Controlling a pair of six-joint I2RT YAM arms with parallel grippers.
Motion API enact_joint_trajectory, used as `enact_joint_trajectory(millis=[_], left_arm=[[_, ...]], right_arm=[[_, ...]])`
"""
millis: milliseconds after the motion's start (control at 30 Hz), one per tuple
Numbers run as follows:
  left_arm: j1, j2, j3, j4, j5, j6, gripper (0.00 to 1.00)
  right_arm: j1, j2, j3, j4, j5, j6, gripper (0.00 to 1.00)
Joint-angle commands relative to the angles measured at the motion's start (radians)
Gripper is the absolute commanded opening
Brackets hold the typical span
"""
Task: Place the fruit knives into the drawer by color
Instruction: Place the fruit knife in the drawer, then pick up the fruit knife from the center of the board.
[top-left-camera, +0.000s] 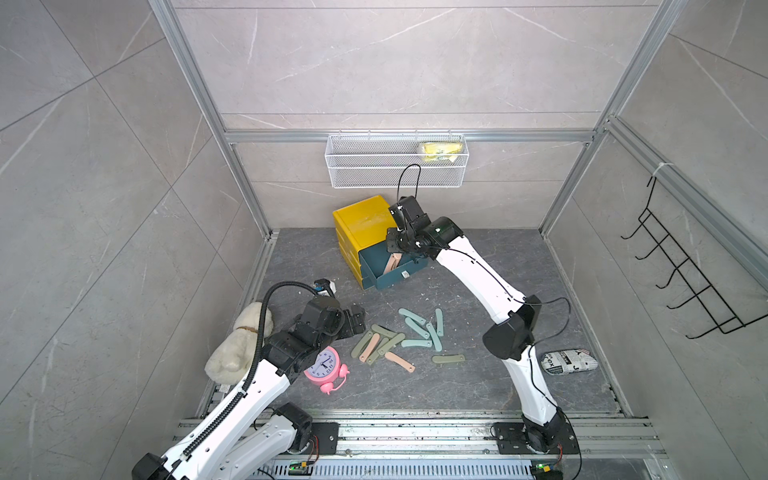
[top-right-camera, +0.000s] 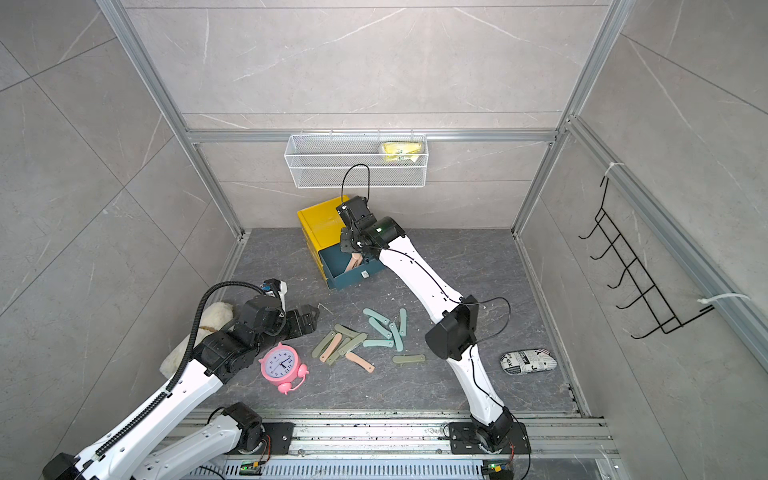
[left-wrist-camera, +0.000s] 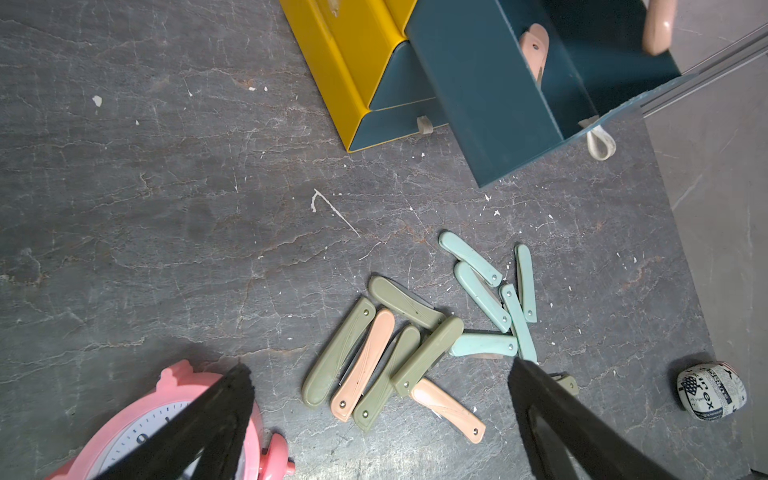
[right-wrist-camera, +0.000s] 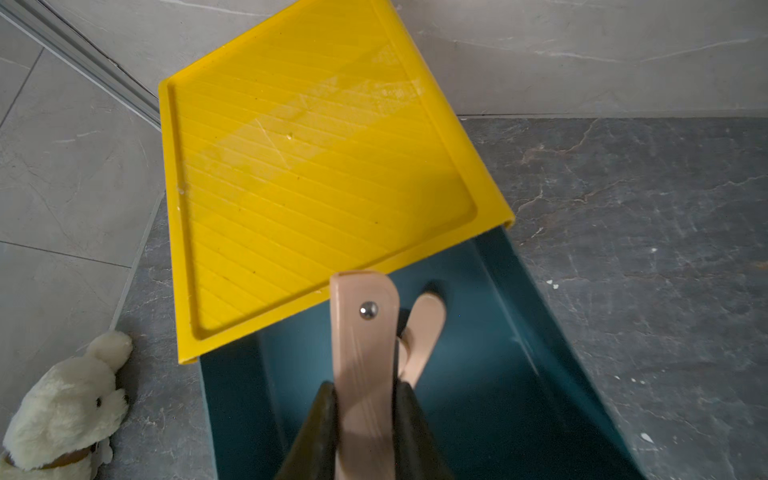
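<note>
The right tool (right-wrist-camera: 365, 399), nearly closed, pinches a pink knife (right-wrist-camera: 361, 332) over the open drawer (right-wrist-camera: 519, 353), a second pink knife (right-wrist-camera: 428, 328) lying just below it; the pile of knives (top-left-camera: 392, 341) in front of it lies unsorted.

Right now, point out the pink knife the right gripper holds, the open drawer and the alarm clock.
pink knife (right-wrist-camera: 362, 353): right wrist view, flat handle below the rivet.
open drawer (top-left-camera: 388, 280): in a top view, front panel.
alarm clock (top-right-camera: 280, 362): in a top view, white dial.
</note>
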Motion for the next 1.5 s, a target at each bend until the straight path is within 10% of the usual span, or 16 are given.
enact_joint_trajectory(millis=[0,133,667,933,1467], left_arm=[[0.003,-0.011,0.001,-0.004,0.011,-0.014,0.99],[0.003,-0.007,0.006,-0.004,0.017,0.003,1.00],[-0.007,0.079,0.061,-0.026,0.236,0.025,0.98],[-0.178,0.148,0.054,-0.016,0.174,0.020,0.97],[-0.179,0.571,0.076,0.046,0.065,0.119,0.57]], right_arm=[[0.004,0.093,0.228,-0.185,0.026,-0.007,0.31],[0.004,0.174,0.374,-0.245,0.019,0.001,0.47],[0.031,-0.084,0.192,-0.188,0.072,-0.008,0.48],[0.047,-0.620,-0.752,0.368,0.075,0.013,0.56],[0.047,-0.912,-1.294,0.464,0.049,0.119,0.54]])
